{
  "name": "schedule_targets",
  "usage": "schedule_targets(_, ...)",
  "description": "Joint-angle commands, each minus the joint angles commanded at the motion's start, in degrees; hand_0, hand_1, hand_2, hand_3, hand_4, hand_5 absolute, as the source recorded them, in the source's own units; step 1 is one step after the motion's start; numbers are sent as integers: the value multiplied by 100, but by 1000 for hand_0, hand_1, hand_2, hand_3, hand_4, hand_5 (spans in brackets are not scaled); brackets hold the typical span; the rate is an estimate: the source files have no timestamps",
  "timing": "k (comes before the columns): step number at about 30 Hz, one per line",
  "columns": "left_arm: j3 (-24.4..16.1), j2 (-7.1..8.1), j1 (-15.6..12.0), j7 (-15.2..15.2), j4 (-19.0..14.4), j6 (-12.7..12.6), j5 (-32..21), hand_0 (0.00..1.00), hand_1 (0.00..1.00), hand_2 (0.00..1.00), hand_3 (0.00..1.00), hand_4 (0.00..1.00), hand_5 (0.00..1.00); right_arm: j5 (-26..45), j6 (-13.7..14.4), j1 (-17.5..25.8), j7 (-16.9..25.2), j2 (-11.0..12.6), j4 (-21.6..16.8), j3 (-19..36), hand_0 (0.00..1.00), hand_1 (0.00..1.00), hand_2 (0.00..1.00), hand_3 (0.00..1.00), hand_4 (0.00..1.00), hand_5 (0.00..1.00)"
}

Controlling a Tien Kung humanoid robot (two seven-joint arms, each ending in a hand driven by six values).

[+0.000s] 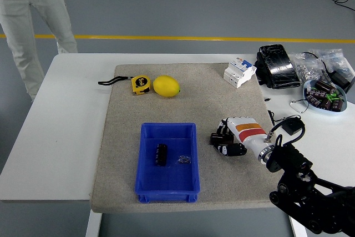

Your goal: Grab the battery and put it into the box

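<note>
A blue box (166,163) sits on the grey mat near the front edge. One black battery (161,154) lies inside it beside a small metal piece (184,160). A second black battery (215,139) lies on the mat to the right of the box. My right hand (228,139) is on that battery, its fingers curled around it from the right. The battery's left end sticks out past the fingers. It still looks to be resting on the mat.
A yellow tape measure (140,84) and a lemon (166,86) lie at the back of the mat (222,98). A white circuit breaker (239,72), a black wrapped pack (277,66) and a bowl of parts (325,95) are at the right. A person (33,9) stands at the far left.
</note>
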State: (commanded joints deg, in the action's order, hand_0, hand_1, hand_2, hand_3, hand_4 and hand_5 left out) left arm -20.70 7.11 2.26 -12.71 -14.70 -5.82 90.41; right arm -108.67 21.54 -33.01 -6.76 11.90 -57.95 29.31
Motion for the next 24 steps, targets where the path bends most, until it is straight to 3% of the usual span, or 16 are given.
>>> schedule_targets(8, 24, 9, 22, 11, 10, -24, -38, 724, 696, 742, 681, 715, 673, -32, 6, -20, -7, 43, -29, 81, 262, 400, 466, 489, 752, 230)
schedule_targets(24, 34, -6, 38, 18, 13, -51, -38, 724, 699, 743, 683, 715, 673, -15, 39, -10, -7, 83, -71, 158, 260, 397, 460, 491, 753, 208)
